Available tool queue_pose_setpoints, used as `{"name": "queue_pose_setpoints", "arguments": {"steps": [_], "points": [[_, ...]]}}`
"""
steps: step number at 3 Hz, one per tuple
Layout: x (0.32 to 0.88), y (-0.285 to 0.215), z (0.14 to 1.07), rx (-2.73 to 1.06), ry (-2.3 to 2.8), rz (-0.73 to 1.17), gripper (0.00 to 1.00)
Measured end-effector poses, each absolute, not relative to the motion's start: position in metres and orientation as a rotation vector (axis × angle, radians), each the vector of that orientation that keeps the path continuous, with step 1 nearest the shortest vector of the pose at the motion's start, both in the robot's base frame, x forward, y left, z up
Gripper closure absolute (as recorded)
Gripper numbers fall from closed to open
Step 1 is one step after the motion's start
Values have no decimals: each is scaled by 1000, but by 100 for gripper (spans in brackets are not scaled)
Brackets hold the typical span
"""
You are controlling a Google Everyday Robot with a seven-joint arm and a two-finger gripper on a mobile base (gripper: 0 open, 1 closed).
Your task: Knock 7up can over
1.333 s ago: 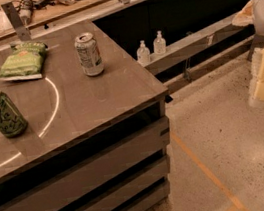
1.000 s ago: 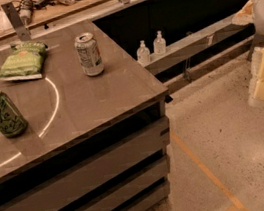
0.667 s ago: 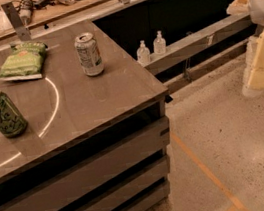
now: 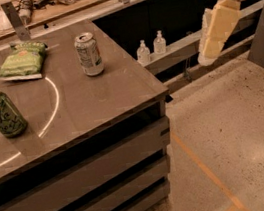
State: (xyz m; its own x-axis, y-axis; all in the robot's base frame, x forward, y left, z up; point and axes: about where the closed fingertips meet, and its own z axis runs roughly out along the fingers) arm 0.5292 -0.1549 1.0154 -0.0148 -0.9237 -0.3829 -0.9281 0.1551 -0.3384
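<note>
The 7up can [image 4: 89, 53], pale silver-grey with faint green print, stands upright on the grey table [image 4: 96, 103], near its far right part. My gripper [image 4: 212, 35] hangs in the air at the upper right, off the table and well to the right of the can, over the floor. It touches nothing.
A dark green patterned can [image 4: 0, 112] stands at the table's left. A green chip bag [image 4: 22, 61] lies at the back. Two small white bottles [image 4: 151, 48] stand on a low ledge right of the table. A cluttered bench [image 4: 48, 5] runs behind.
My arm and gripper have moved a little to the left, toward the table. The cans and bag have not moved.
</note>
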Motion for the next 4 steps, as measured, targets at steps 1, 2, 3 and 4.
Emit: {"name": "queue_pose_setpoints", "arguments": {"steps": [1,2,3,4], "points": [[570,-98,1021,-1751,1767,147,0],[609,-36,1009,-1732,1634,310,0],[609,-36,1009,-1732,1634,311,0],[623,-24,998,-1705,1554,393,0]]}}
